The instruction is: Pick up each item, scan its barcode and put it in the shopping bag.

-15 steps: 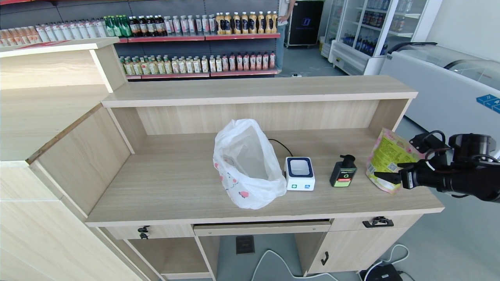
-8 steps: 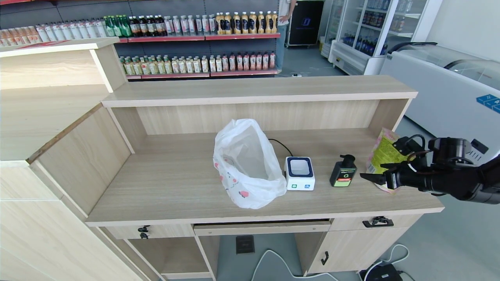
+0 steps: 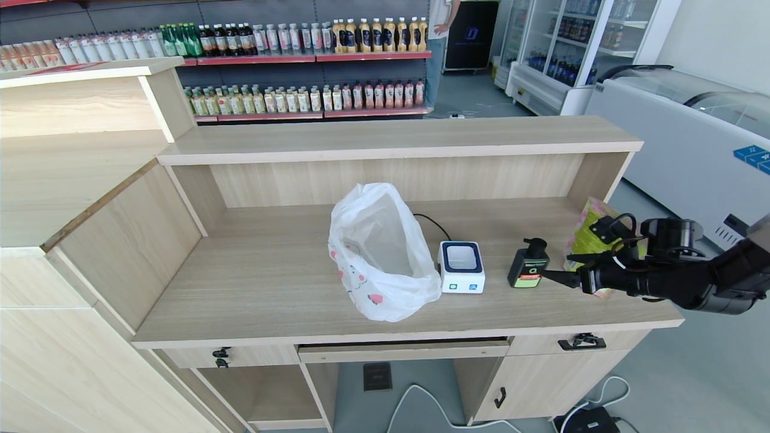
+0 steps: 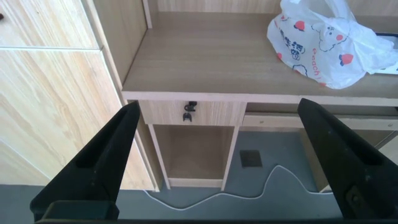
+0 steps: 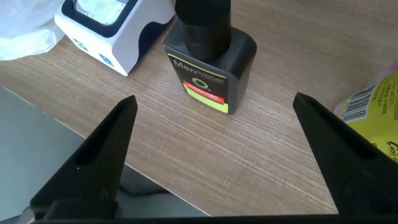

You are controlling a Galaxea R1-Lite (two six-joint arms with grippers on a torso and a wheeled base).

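- The left gripper (image 4: 217, 104) hangs high in front of the worktop (image 3: 271, 282), at its left end. It faces a small drawer (image 4: 189, 112). Its fingers are spread wide and grasp nothing.
- The right gripper (image 3: 556, 266) is over the right part of the worktop, near the front edge, and it points toward the black pump bottle (image 3: 529, 264). Its fingers are released, one on each side of the bottle's line. They are close to the bottle but not touching it.
- The black pump bottle stands upright on the worktop, so its long axis is vertical and the pump head is on top. Its green and red label faces the front edge, toward the right gripper. I cannot tell which way the nozzle points.
- Just to the left of the bottle sits the scanner (image 3: 461, 266), a white box with a dark rim. Its window looks upward.
- The shopping bag (image 3: 380, 252) touches the scanner on the left side. It is white with pink prints, and its mouth stands open toward the top.
- A yellow-green pouch (image 3: 592, 231) stands on edge at the right end of the worktop, partly behind the right gripper. Its barcode side faces forward.
- A black cable (image 3: 434, 224) goes from the scanner toward the back wall.
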